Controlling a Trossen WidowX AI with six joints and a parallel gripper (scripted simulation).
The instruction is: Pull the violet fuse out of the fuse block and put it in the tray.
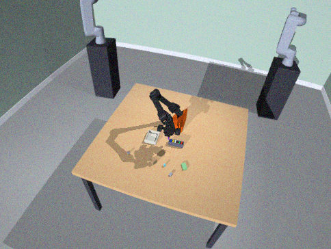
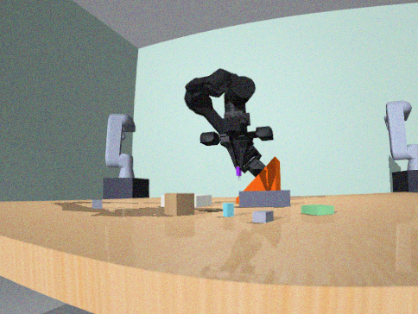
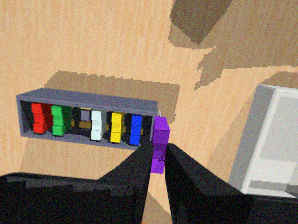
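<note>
From where I stand, a grey block [image 2: 262, 216], a cyan cube [image 2: 228, 210] and a green slab [image 2: 317, 210] lie nearest on the wooden table [image 2: 173, 254]. Behind them sits the fuse block [image 3: 85, 102], with red, green, white, yellow and blue fuses seated and one slot bare. Above it hangs the gripper [image 3: 159, 159], jaws pinched narrow on the violet fuse [image 3: 160, 143], which is lifted clear of the block, beside its end nearest the white tray [image 3: 272, 140].
</note>
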